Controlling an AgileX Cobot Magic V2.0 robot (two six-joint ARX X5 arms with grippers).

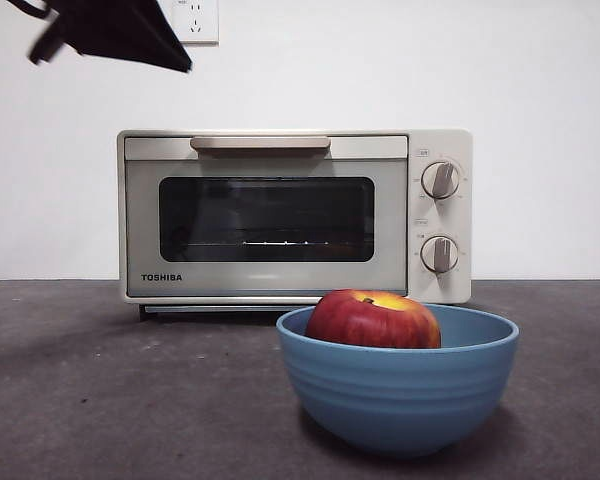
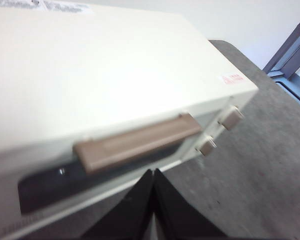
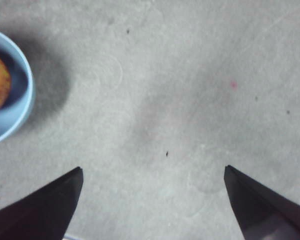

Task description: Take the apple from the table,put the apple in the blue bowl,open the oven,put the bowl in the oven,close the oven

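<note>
Red, the apple sat in the blue bowl. The left gripper, jaws together, hovered above the shut oven's handle; the right gripper hung wide apart over the table.

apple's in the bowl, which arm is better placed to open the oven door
Left, probably. The left gripper, jaws shut, hovers just above the oven near its handle. The right gripper hangs open over bare table, beside the bowl holding the apple.

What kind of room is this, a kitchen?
Probably a test bench, not a kitchen: a toaster oven and a blue bowl stand on a bare grey table before a plain white wall.
</note>
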